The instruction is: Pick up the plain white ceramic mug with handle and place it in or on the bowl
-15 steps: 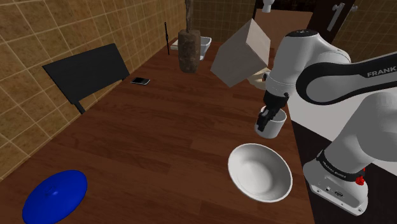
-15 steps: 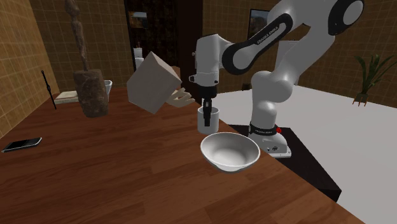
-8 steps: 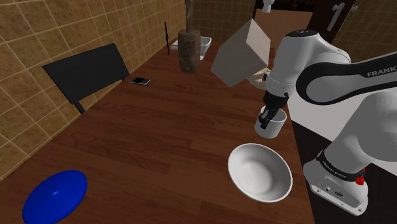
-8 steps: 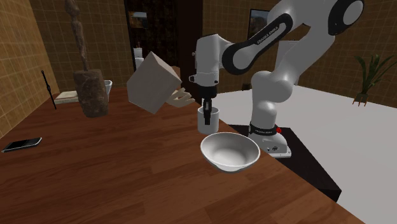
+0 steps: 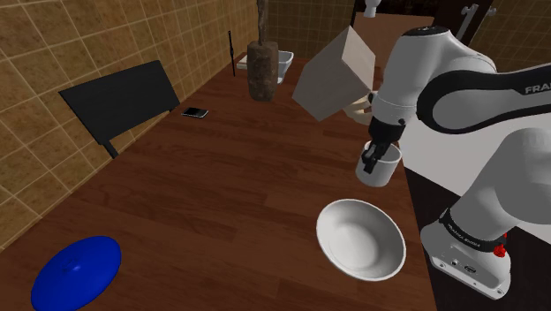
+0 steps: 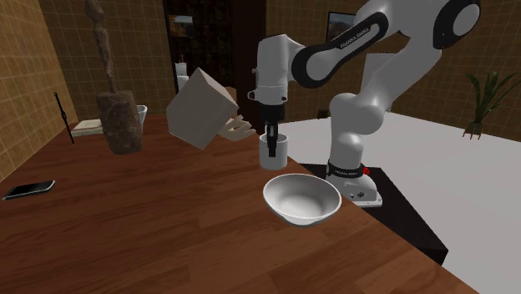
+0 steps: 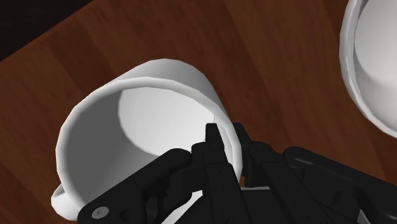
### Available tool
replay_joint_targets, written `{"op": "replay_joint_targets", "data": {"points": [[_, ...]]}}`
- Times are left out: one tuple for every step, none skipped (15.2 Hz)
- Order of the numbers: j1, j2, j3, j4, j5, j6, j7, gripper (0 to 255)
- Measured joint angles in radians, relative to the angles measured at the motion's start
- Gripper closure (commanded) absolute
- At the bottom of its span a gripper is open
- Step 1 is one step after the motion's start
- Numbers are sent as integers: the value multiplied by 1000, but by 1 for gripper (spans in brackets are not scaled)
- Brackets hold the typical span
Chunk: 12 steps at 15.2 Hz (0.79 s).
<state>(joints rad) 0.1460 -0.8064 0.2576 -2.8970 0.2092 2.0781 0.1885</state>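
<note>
Wrist view: claw (image 7: pixel 227 137) narrow, pinching the wall of the white mug (image 7: pixel 140 121) at its rim, one finger inside the cup and one outside. The handle (image 7: pixel 58 198) sits across the cup from the pinch. The mug is tipped relative to the claw, with its open mouth facing the camera. Shoulder view: the mug hangs under the claw over the dark wooden bench (image 5: pixel 221 194), near the edge by the stand. It is just beside the white bowl (image 5: pixel 360 237) but not over it. The bowl holds nothing. Second exterior view: the mug's base looks slightly clear of the bench, but the gap is too slight to be certain. Progress, as judged: the grasp is done and the lift is barely begun or just starting. Left to do: raise the mug enough to pass the bowl's rim, carry it the short way across to above the bowl, lower it in, and open the claw. One concern is that a rim pinch on a tipped mug may let it swing during the carry.
</note>
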Motion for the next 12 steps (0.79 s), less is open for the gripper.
{"op": "replay_joint_targets", "data": {"points": [[0,-6,-1,13,-2,-18,2,255],[-1,-12,-3,25,-5,-36,3,255],[-1,-25,-7,32,-7,-56,3,255],[-2,-32,-10,40,-10,-71,3,255],[-4,-36,-13,52,-13,-87,2,255],[-6,-41,-16,63,-17,-103,2,255],[-6,-48,-18,72,-18,-119,3,255],[-5,-54,-19,83,-19,-137,5,255],[-8,-55,-23,97,-23,-151,4,255],[-11,-54,-27,109,-27,-162,2,255],[-10,-60,-28,119,-28,-178,4,255],[-9,-66,-28,132,-29,-197,7,255]]}}
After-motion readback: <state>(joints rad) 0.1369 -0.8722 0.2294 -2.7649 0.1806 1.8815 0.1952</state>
